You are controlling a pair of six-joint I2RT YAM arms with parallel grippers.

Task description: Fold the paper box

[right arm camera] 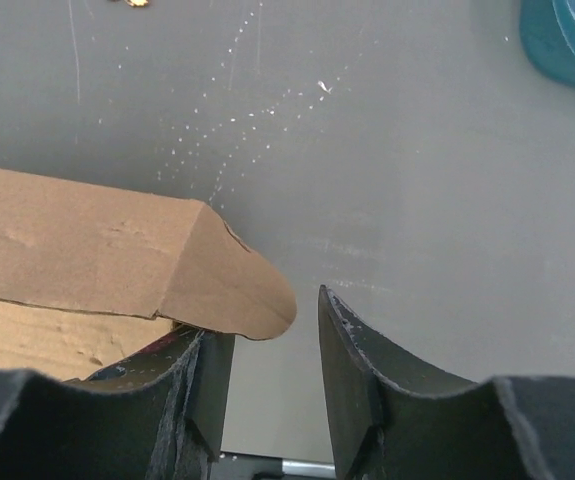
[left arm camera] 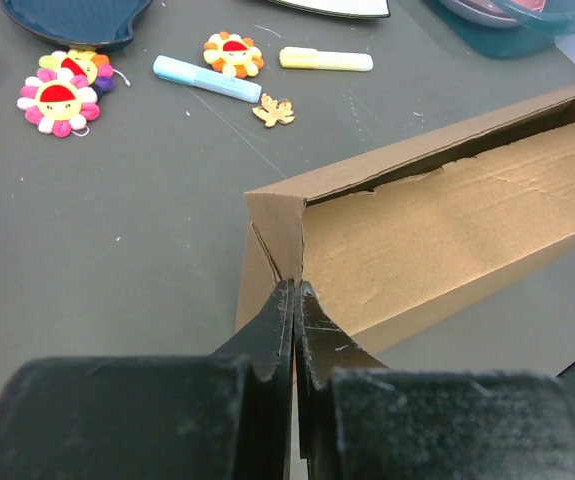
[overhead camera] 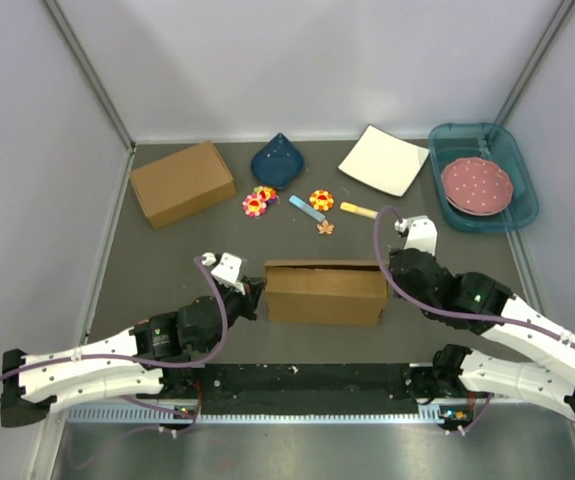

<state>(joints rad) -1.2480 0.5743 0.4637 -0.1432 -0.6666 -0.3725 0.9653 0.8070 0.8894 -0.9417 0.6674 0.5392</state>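
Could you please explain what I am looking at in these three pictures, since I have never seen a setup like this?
Two robot arms sit at the near edge of a table. One picture looks down from above; the other two come from cameras on each wrist. Between the arms stands the paper box, partly folded. The left gripper is shut, pinching the box's left end wall. The right gripper stands partly open, one finger under the box's rounded end flap; it is not clamping anything. Further back lie another cardboard box, a blue dish, a white square plate, a teal tray holding a pink plate, flower toys and markers.
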